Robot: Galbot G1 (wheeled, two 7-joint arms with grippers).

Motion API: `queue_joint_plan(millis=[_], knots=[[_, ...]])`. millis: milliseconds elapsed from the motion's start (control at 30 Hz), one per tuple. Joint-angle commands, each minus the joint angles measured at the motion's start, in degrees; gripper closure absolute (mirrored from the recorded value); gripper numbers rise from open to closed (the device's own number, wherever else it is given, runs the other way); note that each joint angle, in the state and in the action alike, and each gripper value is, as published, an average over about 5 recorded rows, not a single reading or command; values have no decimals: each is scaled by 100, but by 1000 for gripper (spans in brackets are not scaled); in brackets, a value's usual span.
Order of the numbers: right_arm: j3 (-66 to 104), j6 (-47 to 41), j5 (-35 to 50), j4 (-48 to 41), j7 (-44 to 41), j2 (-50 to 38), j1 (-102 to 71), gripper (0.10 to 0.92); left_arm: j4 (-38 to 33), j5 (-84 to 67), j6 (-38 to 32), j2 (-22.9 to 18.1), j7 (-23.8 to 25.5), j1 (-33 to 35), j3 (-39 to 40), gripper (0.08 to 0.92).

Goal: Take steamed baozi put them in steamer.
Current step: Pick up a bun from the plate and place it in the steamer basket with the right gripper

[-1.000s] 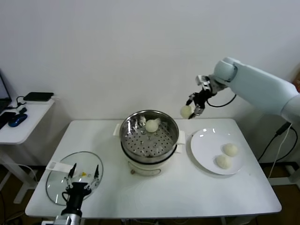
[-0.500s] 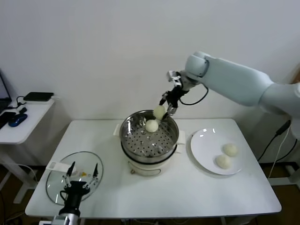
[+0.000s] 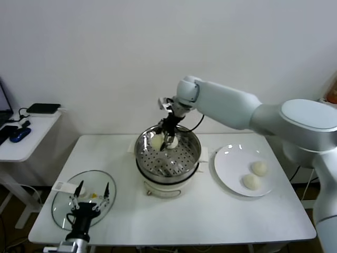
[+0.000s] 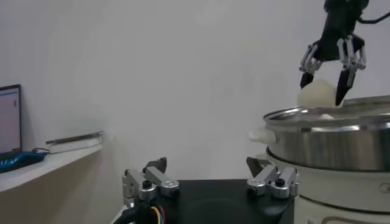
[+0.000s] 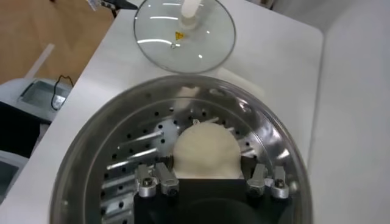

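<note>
Right gripper (image 3: 164,141) hangs over the round shiny stainless-steel steamer (image 3: 168,153) on its white pot base, pinching one smooth cream-white dome-shaped baozi (image 5: 205,152) between its fingers. In the left wrist view that bun sits at the gripper tips just above the steamer rim (image 4: 332,115).

To place well: lower straight down to a bare part of the perforated floor, clear of the wall and of any bun already inside, then spread the fingers only once the base touches.

Held bun is near round, no clear long axis; dome side seems to face the gripper, flat side down, hard to confirm.

Two more baozi (image 3: 258,168) lie on the round white plate (image 3: 231,158), well off to the gripper's right.

Left gripper (image 3: 84,203) is parked with fingers spread, over the flat glass lid (image 3: 66,203) on the worktop (image 3: 210,216).
</note>
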Motion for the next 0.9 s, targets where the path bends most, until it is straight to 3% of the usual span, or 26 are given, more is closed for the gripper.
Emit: queue_joint_plan(millis=[33,900], knots=[[35,2,-97,-310,15,404,-358,321,19,-27,-9,16,-1,1,-10,177],[181,202,-428,-629,7,461,-538,314,46,-60,-52,11,-1,38,-13,177]])
